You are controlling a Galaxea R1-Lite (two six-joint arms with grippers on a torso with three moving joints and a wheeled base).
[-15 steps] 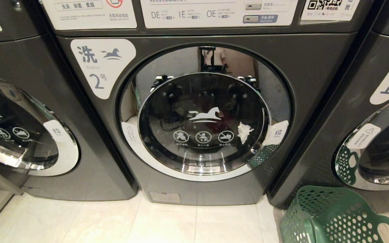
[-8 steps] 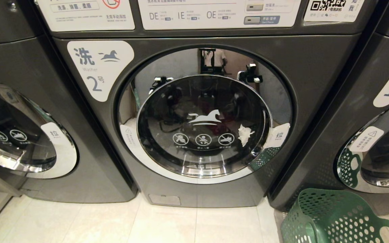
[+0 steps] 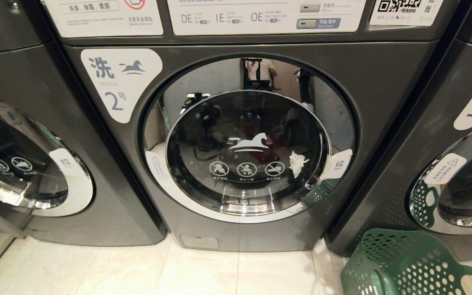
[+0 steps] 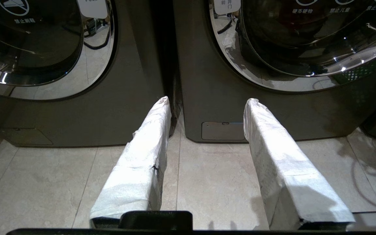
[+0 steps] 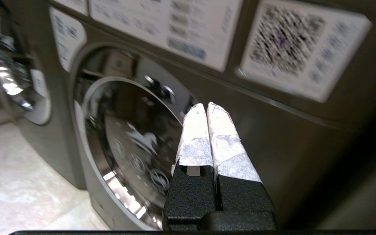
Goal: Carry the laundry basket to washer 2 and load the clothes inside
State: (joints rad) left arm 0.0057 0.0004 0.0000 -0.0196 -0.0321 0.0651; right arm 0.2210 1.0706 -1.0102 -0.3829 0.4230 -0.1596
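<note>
Filling the middle of the head view, washer 2 (image 3: 244, 139), the dark grey front-loader with a chrome-rimmed round glass door and a white label bearing the numeral 2 at its upper left, has its door closed. Identical grey machines flank it at the frame's left and right edges, the right one labelled 1 (image 3: 465, 135). At the lower right corner the dark green perforated plastic laundry basket (image 3: 408, 262) sits on the pale tiled floor (image 3: 137, 270), just beside washer 2's lower right corner; its contents cannot be made out, so the clothes are not visible.

By my reading the carrying part is done, while opening the door and loading remain.

In its wrist view the right hand (image 5: 207, 109) is clenched, grasping nothing, its white-wrapped fingers pressed together, raised near the door's edge below the control panel. The left hand (image 4: 206, 101) hangs low over the floor, fingers apart and empty.
</note>
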